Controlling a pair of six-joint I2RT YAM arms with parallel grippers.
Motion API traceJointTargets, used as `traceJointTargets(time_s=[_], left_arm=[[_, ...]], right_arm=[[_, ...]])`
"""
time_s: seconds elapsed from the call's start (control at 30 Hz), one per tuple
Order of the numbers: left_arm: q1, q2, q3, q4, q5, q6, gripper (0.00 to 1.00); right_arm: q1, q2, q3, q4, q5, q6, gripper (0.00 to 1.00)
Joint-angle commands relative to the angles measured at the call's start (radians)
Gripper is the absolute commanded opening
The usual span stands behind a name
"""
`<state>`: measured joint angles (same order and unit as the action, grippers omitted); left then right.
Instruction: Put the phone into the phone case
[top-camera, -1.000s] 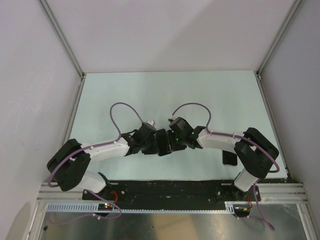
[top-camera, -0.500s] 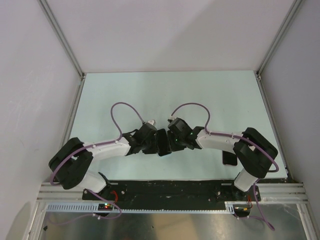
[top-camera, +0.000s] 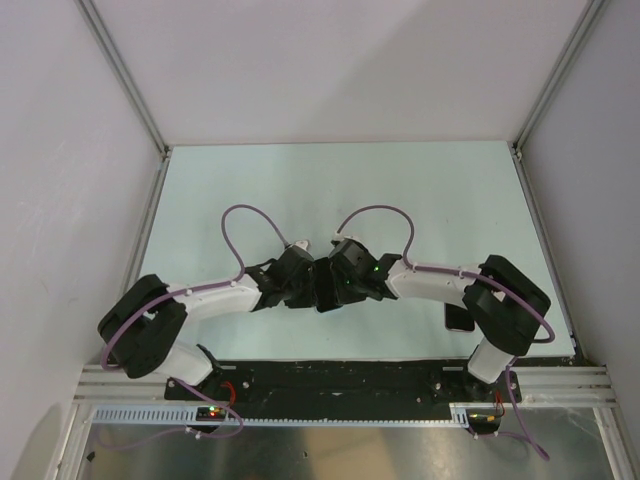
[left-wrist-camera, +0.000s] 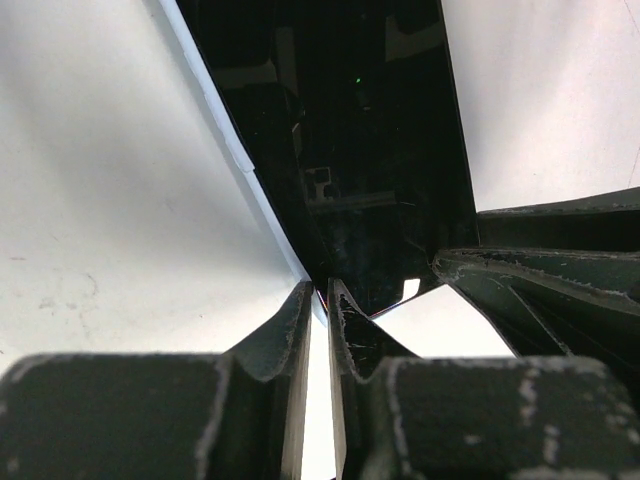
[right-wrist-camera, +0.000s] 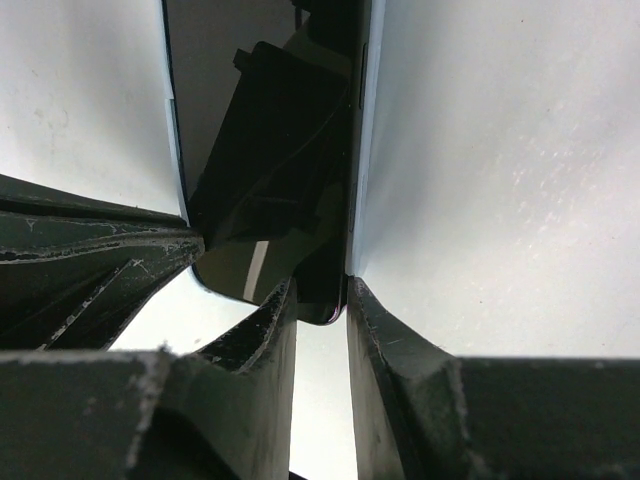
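Both arms bend inward, and their wrists meet over the near middle of the pale green-white table top (top-camera: 300, 190). The black two-finger left gripper (top-camera: 303, 284) and black two-finger right gripper (top-camera: 342, 282) face each other. The slim glossy black pale-rimmed phone (top-camera: 323, 285) is between them, flat and face up, its sides partly hidden by the grippers. Cannot tell from above whether it touches the table.

Left wrist view: the left gripper (left-wrist-camera: 318, 296) is drawn narrow, pinching the thin edge of the phone (left-wrist-camera: 370, 150) at its near end. The pale rim runs down the slab's left side. The glossy face mirrors dark gripper parts and a green light. The right gripper's finger (left-wrist-camera: 540, 265) comes in from the right and meets the same end of the phone.

Right wrist view: the right gripper (right-wrist-camera: 320, 295) is narrow too, clamped on the thin edge of the phone (right-wrist-camera: 270, 150) at a rounded corner. The left gripper's finger (right-wrist-camera: 90, 250) enters from the left, against the slab's end.

A flat black rounded-rectangle thing like a second phone lies on the table at near right. It is partly hidden under the right arm and well apart from the phone. The phone is at least partly in the phone case, the pale rim around it.
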<state>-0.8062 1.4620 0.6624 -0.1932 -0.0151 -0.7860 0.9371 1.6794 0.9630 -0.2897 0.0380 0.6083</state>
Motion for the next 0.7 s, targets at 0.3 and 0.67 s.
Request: traceJointTargets(time_s=[0.3,0.67], left_arm=[[0.027,0.056,-0.019,0.044,-0.017,-0.002,0.24],[0.064,-0.003,-0.057,0.045,-0.012,0.013,0.29]], right_arm=[[0.098,0.146,0.065,-0.034,-0.038,0.068,0.01],[0.078,0.07,0.1,-0.075,-0.004,0.063,0.22]])
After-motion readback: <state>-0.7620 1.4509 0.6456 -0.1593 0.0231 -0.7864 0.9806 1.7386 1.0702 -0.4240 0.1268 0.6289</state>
